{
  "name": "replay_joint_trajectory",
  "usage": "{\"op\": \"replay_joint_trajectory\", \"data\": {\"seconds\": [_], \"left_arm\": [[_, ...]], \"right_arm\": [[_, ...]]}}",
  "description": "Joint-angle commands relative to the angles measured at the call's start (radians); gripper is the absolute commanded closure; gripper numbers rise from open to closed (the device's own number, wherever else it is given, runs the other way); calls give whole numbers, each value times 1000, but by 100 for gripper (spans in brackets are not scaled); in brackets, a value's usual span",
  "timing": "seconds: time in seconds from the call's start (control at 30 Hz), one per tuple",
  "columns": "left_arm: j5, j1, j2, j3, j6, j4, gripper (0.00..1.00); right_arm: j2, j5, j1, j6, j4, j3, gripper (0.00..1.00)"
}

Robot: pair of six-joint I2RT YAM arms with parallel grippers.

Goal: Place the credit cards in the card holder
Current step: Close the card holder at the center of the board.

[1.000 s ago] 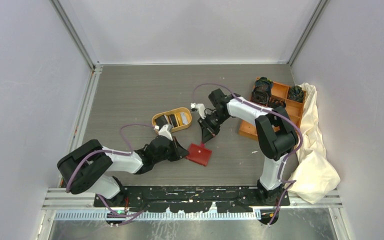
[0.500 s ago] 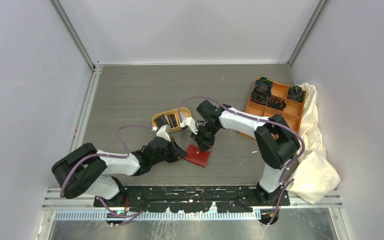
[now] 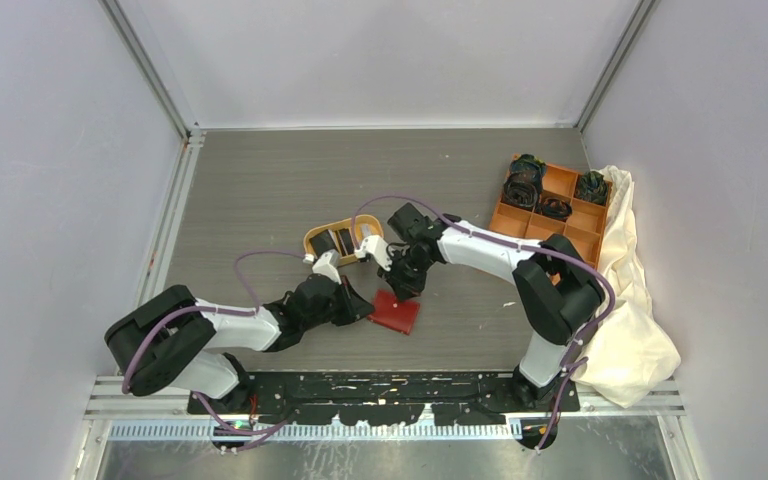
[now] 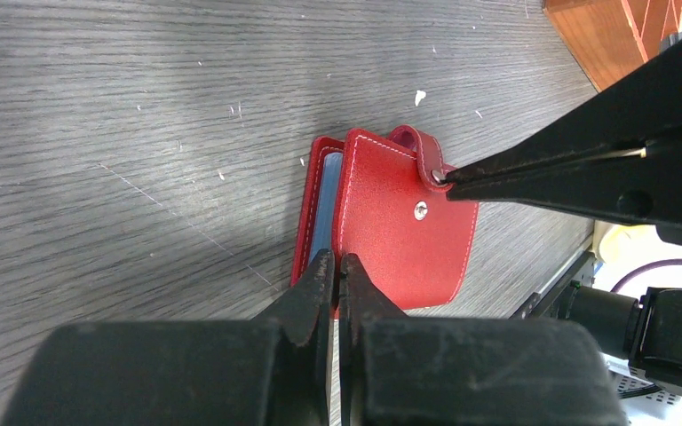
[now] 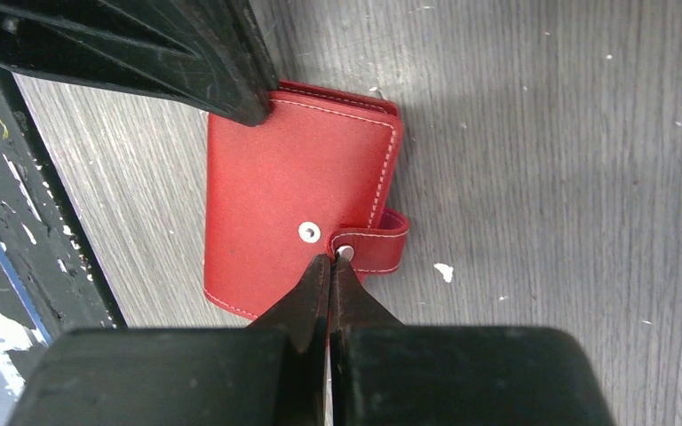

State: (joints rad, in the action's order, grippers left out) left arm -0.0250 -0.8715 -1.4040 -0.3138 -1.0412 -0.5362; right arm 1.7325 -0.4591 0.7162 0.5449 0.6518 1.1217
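Observation:
The card holder (image 3: 397, 313), a red wallet, lies closed on the table with its clasp tab (image 5: 370, 245) unsnapped. My left gripper (image 3: 366, 306) is shut, and its tips (image 4: 336, 264) rest on the wallet's (image 4: 404, 222) near-left edge, where the blue lining shows. My right gripper (image 3: 405, 291) is shut too. Its tips (image 5: 330, 259) touch the snap end of the tab on the wallet (image 5: 284, 195). Credit cards (image 3: 341, 241), black and whitish, stand in the orange oval tray (image 3: 316, 238) behind the wallet, partly hidden by the right arm.
An orange compartment box (image 3: 556, 207) with black coiled bands sits at the right rear. A white cloth (image 3: 632, 300) lies beside it along the right wall. The black base rail (image 3: 380, 390) runs close in front of the wallet.
My right gripper has moved slightly toward the front at the wallet's clasp tab. The wallet and my left gripper have shifted slightly left.

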Motion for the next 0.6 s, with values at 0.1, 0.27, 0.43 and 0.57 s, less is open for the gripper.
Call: {"op": "replay_joint_trajectory", "data": {"seconds": [0.1,0.27,0.43,0.57], "left_arm": [[-6,-3,3,2,7,-30,100],[-6,-3,4,2,6,-29,100],[-6,-3,6,2,7,-29,100],[-5,-3,3,2,8,-29,100]], "right_arm": [[-38,15,39,28,-4,0,99],[-39,22,53,31,-4,-2,99],[-42,14,65,44,6,-2,99],[-53,6,65,45,9,-2,99]]}}
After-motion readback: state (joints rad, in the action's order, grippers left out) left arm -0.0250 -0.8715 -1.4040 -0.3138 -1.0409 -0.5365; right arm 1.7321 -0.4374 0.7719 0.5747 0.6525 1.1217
